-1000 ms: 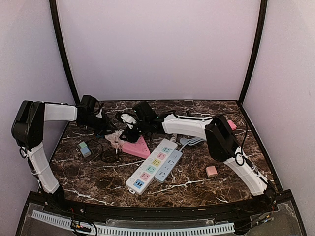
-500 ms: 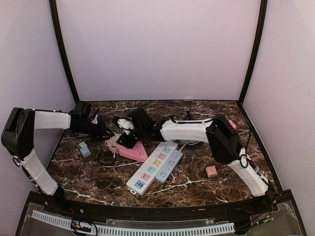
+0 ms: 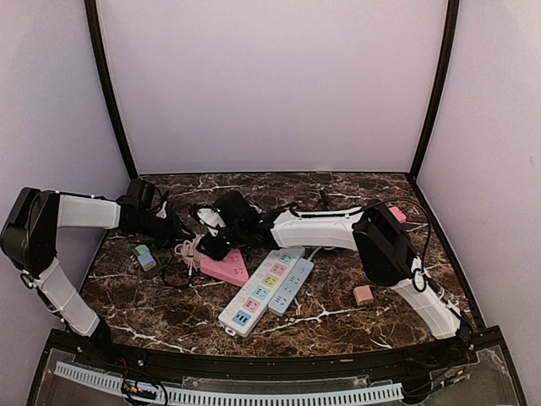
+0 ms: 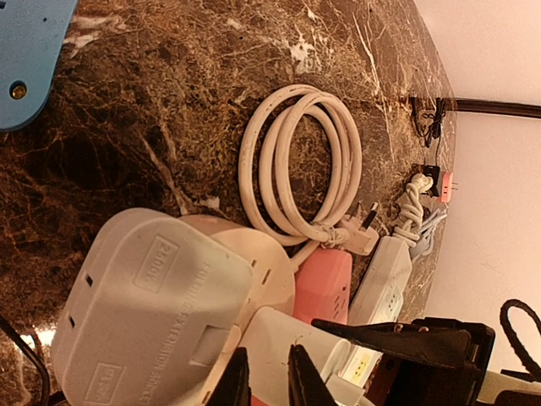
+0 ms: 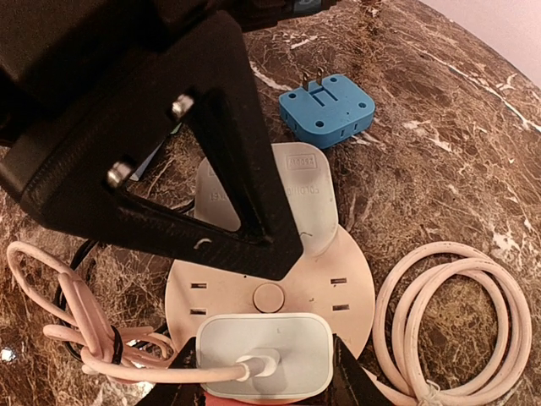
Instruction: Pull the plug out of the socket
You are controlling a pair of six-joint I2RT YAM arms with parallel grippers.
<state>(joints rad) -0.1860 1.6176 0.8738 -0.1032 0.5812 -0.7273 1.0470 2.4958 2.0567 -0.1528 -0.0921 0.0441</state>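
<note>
white plug is stuck in at the edge of the round socket | it is squeezed on both sides by the fingers of the right gripper | left gripper is held over the round socket, its grip cannot be told

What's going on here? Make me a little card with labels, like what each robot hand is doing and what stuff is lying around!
right gripper: closed on the white plug
white plug: sits on the round socket, not pulled off yet
left gripper: fingers close together over the round socket; grip unclear
other plug: big white adapter, also on the round socket
lying loose: blue adapter, coiled cream cable
nearer the arm bases: two long power strips, side by side
table: dark marble
</note>
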